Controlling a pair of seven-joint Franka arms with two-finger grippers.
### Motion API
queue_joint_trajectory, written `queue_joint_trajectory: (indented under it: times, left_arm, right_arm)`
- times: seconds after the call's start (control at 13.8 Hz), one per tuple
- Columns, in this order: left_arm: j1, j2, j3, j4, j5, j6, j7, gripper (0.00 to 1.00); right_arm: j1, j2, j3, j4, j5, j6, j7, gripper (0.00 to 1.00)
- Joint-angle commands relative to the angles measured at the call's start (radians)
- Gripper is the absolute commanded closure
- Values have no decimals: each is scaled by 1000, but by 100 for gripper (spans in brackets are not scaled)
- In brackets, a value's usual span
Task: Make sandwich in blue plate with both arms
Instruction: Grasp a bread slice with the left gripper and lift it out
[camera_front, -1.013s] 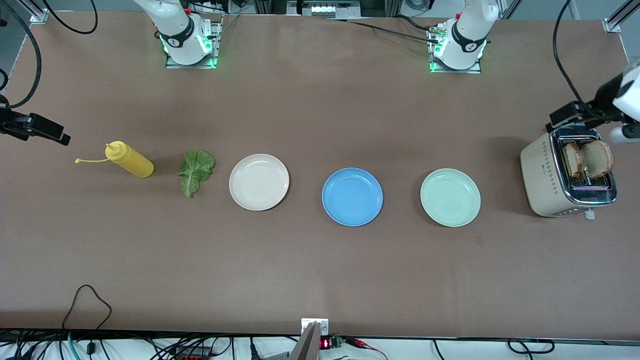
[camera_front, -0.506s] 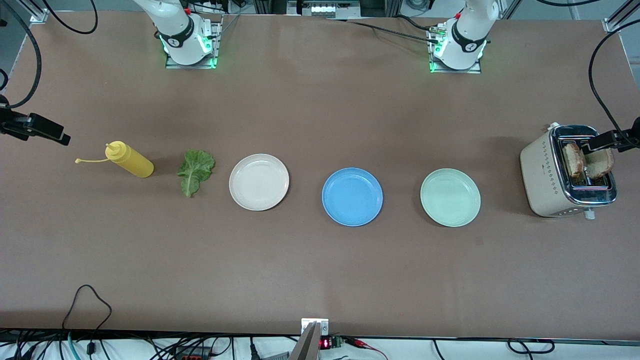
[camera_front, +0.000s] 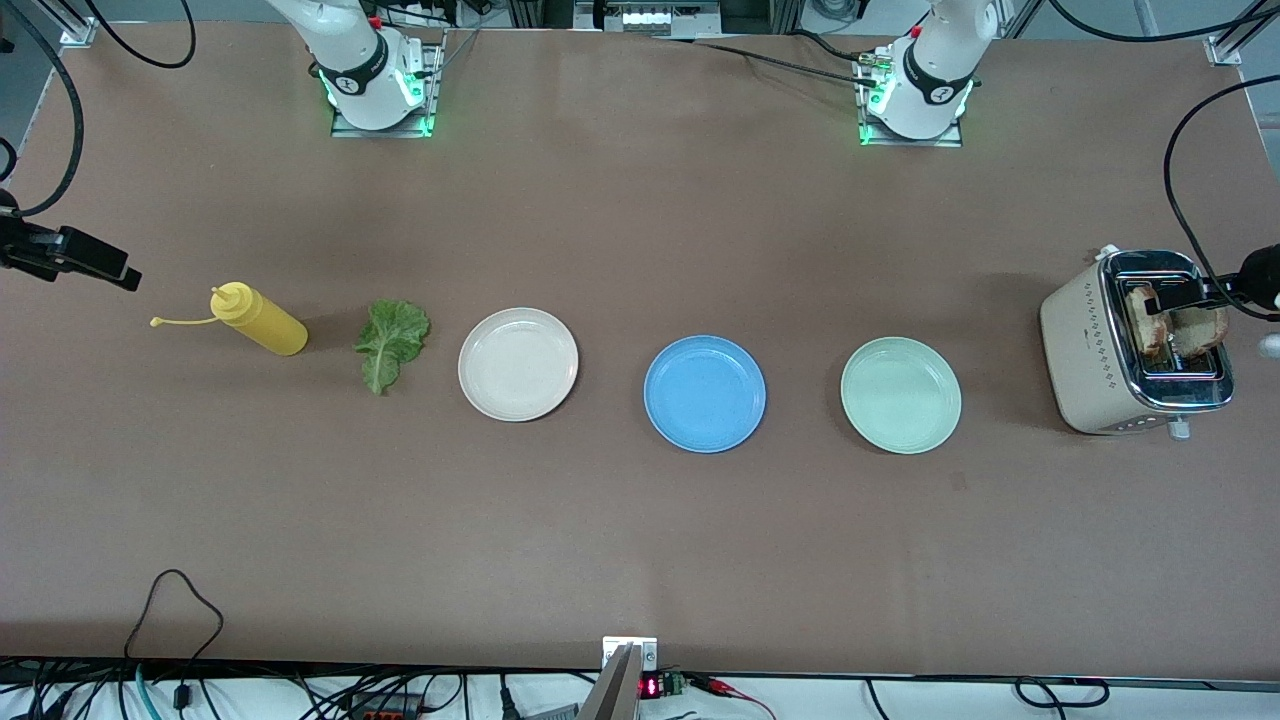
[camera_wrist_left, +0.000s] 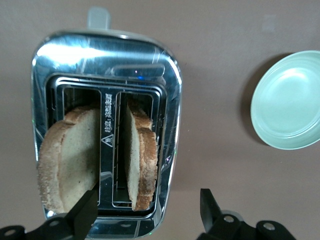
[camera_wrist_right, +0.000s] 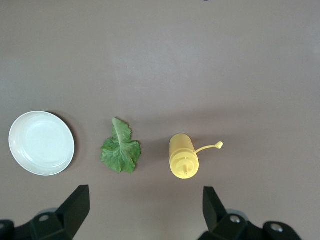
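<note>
The toaster (camera_front: 1135, 345) stands at the left arm's end of the table, two bread slices (camera_wrist_left: 142, 157) upright in its slots. The left gripper (camera_wrist_left: 147, 212) hangs over them, fingers spread. The blue plate (camera_front: 705, 393) sits mid-table. The right gripper (camera_wrist_right: 145, 210) waits, spread, out past the mustard bottle.

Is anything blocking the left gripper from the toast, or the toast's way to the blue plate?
Nothing visible. The left gripper hangs open over the toaster, astride one bread slice. Only the mint-green plate lies between toaster and blue plate, low enough to pass over.
</note>
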Motion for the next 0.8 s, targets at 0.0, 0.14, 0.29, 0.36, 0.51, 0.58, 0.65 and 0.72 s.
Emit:
queue_joint_trajectory:
  times: [0.0,0.14,0.29,0.36,0.51,0.58,0.65,0.72]
  left_arm:
    - [14,17,-12,5,13,-21,11,12]
    - [15,32,-12,5,13,-23,9,15]
    - [20,48,-12,5,13,-32,8,21]
    - [20,52,-12,5,13,-32,8,25]
    - [20,62,-12,5,13,-32,-3,37]
    - [20,71,-12,6,11,-32,-6,45]
    - [20,77,-12,6,11,-30,-9,51]
    - [21,91,-11,11,11,-27,-23,55]
  right_arm:
    - [-3,-11,2,-4,12,-7,4,0]
    - [-1,-11,3,-4,12,-7,4,0]
    - [-1,-11,3,-4,12,-7,4,0]
    - [-1,-11,3,-4,12,-7,4,0]
    - [1,-11,3,-4,12,-7,4,0]
    - [1,-11,3,-4,12,-7,4,0]
    - [1,-11,3,-4,12,-5,4,0]
    - [1,-11,3,-4,12,-7,4,0]
